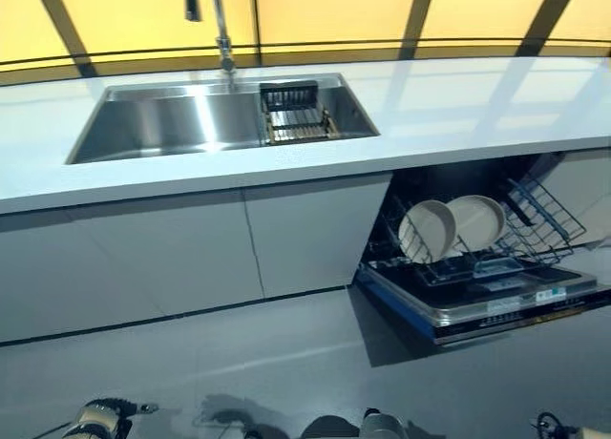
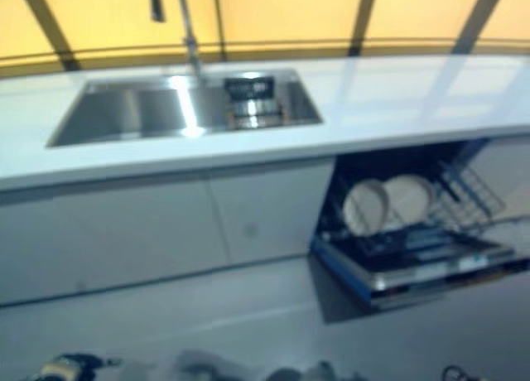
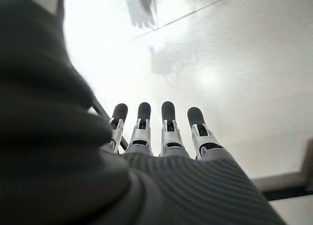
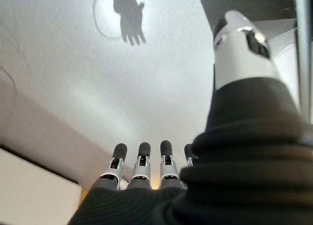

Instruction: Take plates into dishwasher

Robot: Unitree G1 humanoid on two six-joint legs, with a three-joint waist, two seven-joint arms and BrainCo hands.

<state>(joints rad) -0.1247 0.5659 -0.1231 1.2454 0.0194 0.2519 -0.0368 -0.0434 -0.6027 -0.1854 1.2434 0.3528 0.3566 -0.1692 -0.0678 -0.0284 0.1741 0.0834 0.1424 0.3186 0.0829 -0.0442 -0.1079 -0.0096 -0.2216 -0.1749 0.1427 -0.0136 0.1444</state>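
Note:
Two cream plates (image 1: 428, 231) (image 1: 477, 219) stand on edge, side by side, in the pulled-out wire rack (image 1: 539, 215) of the open dishwasher (image 1: 482, 303), low at the right under the counter. My left hand (image 3: 167, 135) hangs over the grey floor with straight fingers and holds nothing. My right hand (image 4: 141, 169) hangs the same way, fingers straight and empty. Both hands are well away from the dishwasher.
A white counter (image 1: 477, 105) runs across the scene with a steel sink (image 1: 172, 124), a tall faucet (image 1: 221, 29) and a small dark wire basket (image 1: 296, 114) in the basin. White cabinet doors (image 1: 191, 248) stand left of the dishwasher. The dishwasher door juts out over the grey floor.

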